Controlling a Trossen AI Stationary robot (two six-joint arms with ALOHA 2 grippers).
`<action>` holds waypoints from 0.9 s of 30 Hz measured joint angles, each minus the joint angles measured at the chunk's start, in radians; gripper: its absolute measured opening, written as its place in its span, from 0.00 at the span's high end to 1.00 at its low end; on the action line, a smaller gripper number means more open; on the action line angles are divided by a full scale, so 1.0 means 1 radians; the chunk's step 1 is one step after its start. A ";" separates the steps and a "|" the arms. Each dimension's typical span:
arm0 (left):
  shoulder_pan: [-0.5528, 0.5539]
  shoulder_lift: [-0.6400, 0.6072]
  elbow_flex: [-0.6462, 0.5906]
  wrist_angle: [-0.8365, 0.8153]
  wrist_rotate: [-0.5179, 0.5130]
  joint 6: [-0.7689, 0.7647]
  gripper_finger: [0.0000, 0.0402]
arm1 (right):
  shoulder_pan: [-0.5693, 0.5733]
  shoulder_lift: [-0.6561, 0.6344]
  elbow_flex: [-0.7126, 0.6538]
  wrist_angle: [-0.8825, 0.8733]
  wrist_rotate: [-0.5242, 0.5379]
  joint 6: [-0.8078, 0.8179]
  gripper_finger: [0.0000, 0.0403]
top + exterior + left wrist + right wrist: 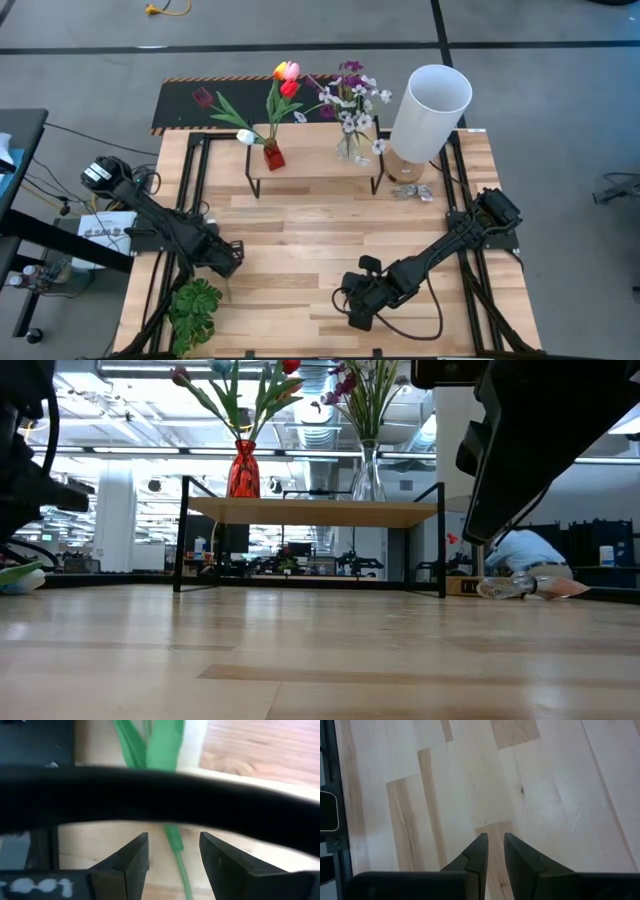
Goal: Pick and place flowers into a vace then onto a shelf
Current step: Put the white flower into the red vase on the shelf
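The shelf (315,160) stands at the table's far side. On its top are a red vase (273,155) of tulips (285,75) and a clear vase (350,145) of purple and white blossoms (352,95). My left gripper (228,258) is open near the table's left edge, low over the wood. Its fingers stand on either side of a green stem (175,847) with long leaves (150,742) lying on the table; a white flower head shows on it. My right gripper (357,316) hovers over bare wood near the near edge, fingers almost together (495,840), holding nothing.
A tall white cylinder (430,110) stands right of the shelf, with a crumpled clear piece (410,192) in front of it. A flowerless green leafy plant (195,310) lies at the near left corner. A black panel with a striped edge (190,105) lies behind the shelf. Bare wood (300,235) fills the middle.
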State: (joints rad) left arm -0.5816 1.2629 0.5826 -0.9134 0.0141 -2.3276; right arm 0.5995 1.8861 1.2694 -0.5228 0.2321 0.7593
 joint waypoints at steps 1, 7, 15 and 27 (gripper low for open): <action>0.000 0.000 -0.005 0.000 -0.001 0.000 0.58 | 0.000 0.000 0.000 0.000 0.000 0.000 0.87; 0.000 -0.005 -0.089 0.139 -0.004 0.001 0.58 | 0.000 0.000 0.000 0.007 0.000 0.000 0.87; 0.000 -0.003 -0.077 0.116 -0.030 0.048 0.63 | 0.008 0.000 0.000 0.007 0.001 0.036 0.87; -0.003 -0.002 -0.076 0.119 -0.072 0.118 0.98 | 0.009 0.000 0.000 0.008 0.003 0.037 0.87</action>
State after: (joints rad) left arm -0.5844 1.2606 0.5063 -0.7943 -0.0576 -2.2091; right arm 0.6083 1.8858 1.2694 -0.5152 0.2348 0.7963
